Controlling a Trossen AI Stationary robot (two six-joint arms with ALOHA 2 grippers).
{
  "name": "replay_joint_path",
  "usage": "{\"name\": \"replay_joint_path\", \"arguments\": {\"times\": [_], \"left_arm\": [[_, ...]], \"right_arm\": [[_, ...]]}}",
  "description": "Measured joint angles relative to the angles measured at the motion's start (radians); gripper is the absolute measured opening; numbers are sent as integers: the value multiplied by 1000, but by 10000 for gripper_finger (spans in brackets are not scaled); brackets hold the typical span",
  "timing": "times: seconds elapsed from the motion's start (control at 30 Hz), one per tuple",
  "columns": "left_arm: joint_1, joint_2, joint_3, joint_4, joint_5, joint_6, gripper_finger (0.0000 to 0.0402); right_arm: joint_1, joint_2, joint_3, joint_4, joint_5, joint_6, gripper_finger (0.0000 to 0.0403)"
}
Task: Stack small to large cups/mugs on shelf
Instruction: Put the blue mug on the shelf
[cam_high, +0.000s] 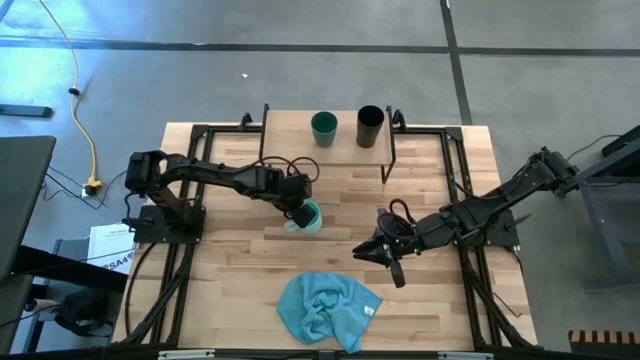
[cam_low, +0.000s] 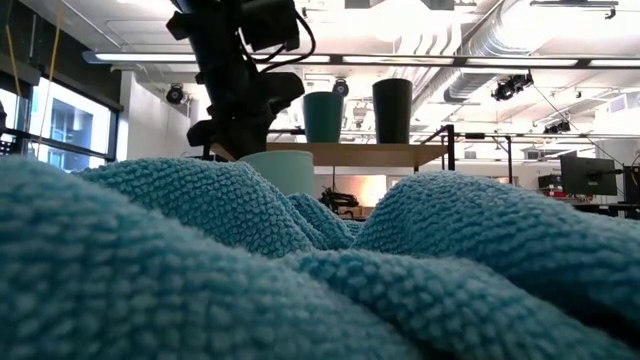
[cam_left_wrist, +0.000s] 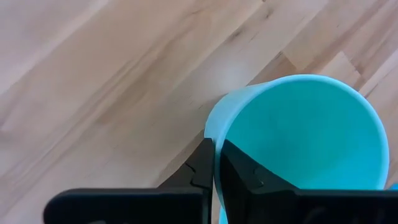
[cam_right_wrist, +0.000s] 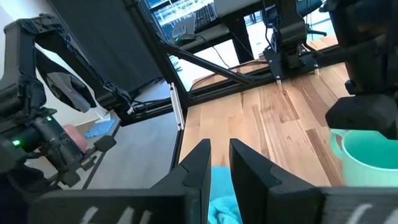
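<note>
With the dark teal cup and black cup already on the shelf, the left gripper pinches the turquoise mug's rim in front of that shelf, seemingly for lifting.

The blue cloth blocked your low view, hiding the light turquoise mug's base below the left gripper's fingers; its handle was hidden.
</note>
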Motion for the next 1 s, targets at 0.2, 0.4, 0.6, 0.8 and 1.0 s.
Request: {"name": "replay_joint_path", "arguments": {"times": [0.2, 0.4, 0.6, 0.8, 1.0], "left_arm": [[0, -7, 0, 33, 31, 29, 20], [5, -7, 0, 49, 55, 28, 63], [14, -7, 0, 49, 66, 25, 118], [13, -22, 0, 53, 73, 99, 161], [12, -52, 39, 56, 64, 330, 176]], "right_arm": [[0, 0, 0, -12, 0, 0, 50], [0, 0, 0, -12, 0, 2, 50], [0, 0, 0, -12, 0, 3, 50], [0, 0, 0, -12, 0, 19, 50], [0, 0, 0, -12, 0, 22, 50]]}}
